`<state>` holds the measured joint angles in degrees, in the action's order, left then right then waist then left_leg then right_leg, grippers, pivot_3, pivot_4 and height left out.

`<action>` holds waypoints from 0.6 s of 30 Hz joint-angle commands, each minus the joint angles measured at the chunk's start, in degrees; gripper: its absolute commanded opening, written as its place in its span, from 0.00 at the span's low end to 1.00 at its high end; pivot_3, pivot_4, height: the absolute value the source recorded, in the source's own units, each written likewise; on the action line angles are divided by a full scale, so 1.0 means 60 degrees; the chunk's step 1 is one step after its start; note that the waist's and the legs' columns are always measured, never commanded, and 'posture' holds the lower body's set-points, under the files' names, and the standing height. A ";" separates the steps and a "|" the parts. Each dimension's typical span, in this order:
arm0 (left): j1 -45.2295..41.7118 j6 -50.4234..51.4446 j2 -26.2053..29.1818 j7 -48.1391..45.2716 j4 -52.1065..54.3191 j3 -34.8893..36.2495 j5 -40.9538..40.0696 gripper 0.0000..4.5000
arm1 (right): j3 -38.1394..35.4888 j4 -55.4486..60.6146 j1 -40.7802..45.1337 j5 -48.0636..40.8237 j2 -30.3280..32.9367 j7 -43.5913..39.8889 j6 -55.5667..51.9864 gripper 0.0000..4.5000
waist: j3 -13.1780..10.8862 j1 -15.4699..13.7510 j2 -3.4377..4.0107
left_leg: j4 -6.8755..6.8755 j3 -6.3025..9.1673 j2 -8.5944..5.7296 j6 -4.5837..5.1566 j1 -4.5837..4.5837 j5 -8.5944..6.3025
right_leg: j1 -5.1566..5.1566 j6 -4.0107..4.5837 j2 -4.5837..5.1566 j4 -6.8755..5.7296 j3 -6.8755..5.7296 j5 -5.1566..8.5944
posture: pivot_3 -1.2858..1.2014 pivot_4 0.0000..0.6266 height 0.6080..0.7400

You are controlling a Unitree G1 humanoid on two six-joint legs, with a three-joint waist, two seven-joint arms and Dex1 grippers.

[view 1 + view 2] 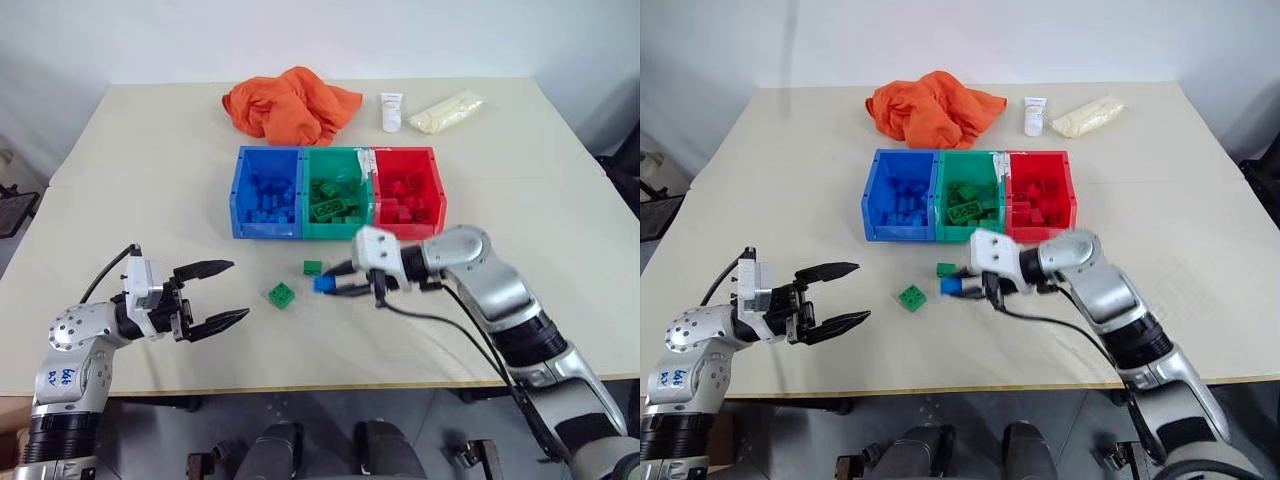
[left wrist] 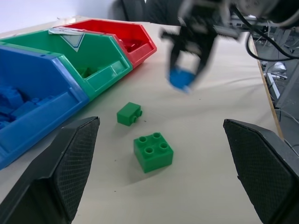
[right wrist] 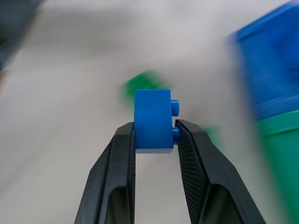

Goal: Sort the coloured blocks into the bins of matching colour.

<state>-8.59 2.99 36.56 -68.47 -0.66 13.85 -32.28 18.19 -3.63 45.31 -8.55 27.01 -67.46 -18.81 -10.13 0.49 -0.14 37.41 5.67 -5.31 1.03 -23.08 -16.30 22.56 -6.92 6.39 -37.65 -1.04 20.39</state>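
The right pincer (image 1: 335,284) pinches the blue brick (image 3: 153,122) between its two black fingers, its studs facing sideways past one fingertip; pincer and brick are lifted clear of the table (image 1: 150,160), in front of the green bin (image 1: 337,195); the small green brick (image 1: 313,267) lies on the table just beside this pincer's tip, on the side toward the bins; the larger green brick (image 1: 282,294) with four studs lies a little farther off, between the two pincers.

The left pincer (image 1: 222,292) stands spread wide, holding nothing, its fingers level above the table and aimed toward the four-stud brick, which sits just beyond its fingertips.

Past the right pincer stand the three joined bins; the green one straight beyond it; the blue bin (image 1: 266,192) toward the robot's left; the red bin (image 1: 408,190) toward its right; each already holds bricks of its own colour.

Well beyond the bins, far from either pincer, lie a crumpled orange cloth (image 1: 291,103), a white tube (image 1: 391,111) and a pale plastic bag (image 1: 446,111).
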 commanded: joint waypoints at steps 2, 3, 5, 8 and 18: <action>-0.0245 -0.0128 0.0076 -0.0059 -0.0031 0.0173 -0.0119 1.00 | -0.0472 -0.1924 0.1439 0.0119 -0.0948 0.0861 0.0670 0.20 | 0.0000 0.0084 0.0000 | -0.0002 0.0000 0.0000 0.0000 0.0000 0.0000 | 0.0002 0.0000 0.0000 -0.0010 -0.0001 0.0000 | 0.52 0.24 1.00; -0.0277 -0.0141 0.0069 -0.0063 -0.0058 0.0170 -0.0108 1.00 | -0.0526 -0.2511 0.1825 0.0193 -0.1203 0.1069 0.0894 0.20 | 0.0000 0.0148 0.0000 | -0.0001 0.0000 0.0000 -0.0001 0.0000 0.0001 | 0.0003 0.0000 0.0000 -0.0019 -0.0003 0.0000 | 0.52 0.24 1.00; -0.0321 -0.0167 0.0051 -0.0071 -0.0094 0.0165 -0.0090 1.00 | -0.0607 -0.3887 0.2685 0.0379 -0.1755 0.1574 0.1335 0.20 | 0.0000 0.0216 0.0000 | -0.0005 0.0002 0.0001 -0.0004 0.0000 0.0003 | 0.0006 0.0000 -0.0001 -0.0026 -0.0007 0.0000 | 0.52 0.24 1.00; -0.0367 -0.0196 0.0005 -0.0047 -0.0104 0.0133 -0.0058 1.00 | -0.0700 -0.5741 0.3715 0.0679 -0.2463 0.2199 0.2155 0.20 | 0.0000 0.0290 0.0001 | -0.0016 0.0002 0.0001 -0.0006 0.0000 0.0004 | 0.0011 0.0000 -0.0002 -0.0042 -0.0010 0.0000 | 0.52 0.24 1.00; -0.0238 -0.0260 -0.0109 0.0103 0.0046 0.0119 -0.0047 1.00 | -0.1207 -0.9819 0.5760 0.1423 -0.4003 0.4284 0.4211 0.36 | 0.0000 0.0615 0.0001 | -0.0041 0.0020 0.0002 -0.0010 0.0002 0.0006 | 0.0024 0.0000 -0.0007 -0.0057 -0.0012 0.0000 | 0.52 0.24 1.00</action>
<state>-10.47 2.35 36.11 -68.21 -2.00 13.96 -32.22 12.82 -61.52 77.32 -0.17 3.88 -44.60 4.00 -10.13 4.18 -0.14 37.17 5.80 -5.30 0.97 -23.07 -16.26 22.71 -6.92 6.34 -38.00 -1.11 20.39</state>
